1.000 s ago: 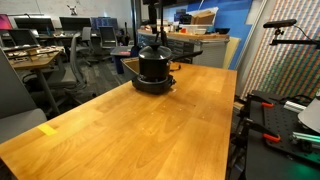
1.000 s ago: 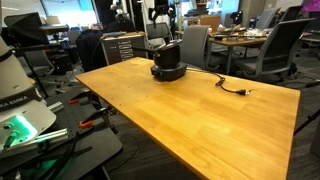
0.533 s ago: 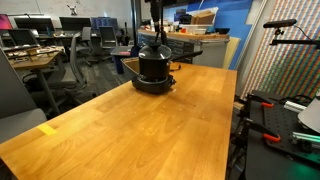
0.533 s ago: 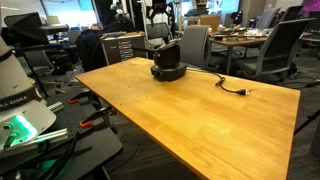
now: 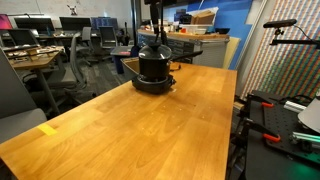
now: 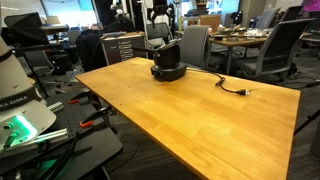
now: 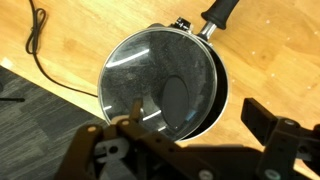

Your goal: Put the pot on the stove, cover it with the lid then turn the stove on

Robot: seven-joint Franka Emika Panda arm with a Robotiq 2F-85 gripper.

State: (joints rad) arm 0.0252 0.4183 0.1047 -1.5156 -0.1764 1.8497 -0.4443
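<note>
— Two of three steps look done: pot point(image 5: 153, 68) sits on the stove point(image 5: 153, 87) at the far end of the counter point(image 5: 140, 130), with the lid point(image 7: 160, 85) on top. Agree?
— Agreed. The wrist view shows the glass disc sitting off-centre and leaving a crescent of the mouth open. The pot handle point(image 7: 222, 14) sticks out sideways past the burner, so it stays off the hotplate and reachable.
— Jaws?
— Apart and gripping nothing, hanging right over the lid in the wrist view. Both exterior views put the arm point(image 5: 154, 15) straight above the pot. That reads as a top-down pose for setting a lid, judged from the pose alone.
— Lid knob?
— Visible. It is the dark oval at the centre.
— What's left?
— Probably switching the stove on. A dial shows at the burner's edge, beside the pot handle, so the next move likely needs an approach from the side rather than from above. The cable point(image 7: 35, 45) runs from the burner across the counter, and its plug point(image 6: 240, 92) seems to lie loose on the wood, so power may be a problem.
— Any text or brands?
— None readable on the pot, lid or stove. The yellow tape scrap point(image 5: 48, 129) near the counter corner is blank. The white unit point(image 6: 15, 75) at the frame edge has dark lettering.
</note>
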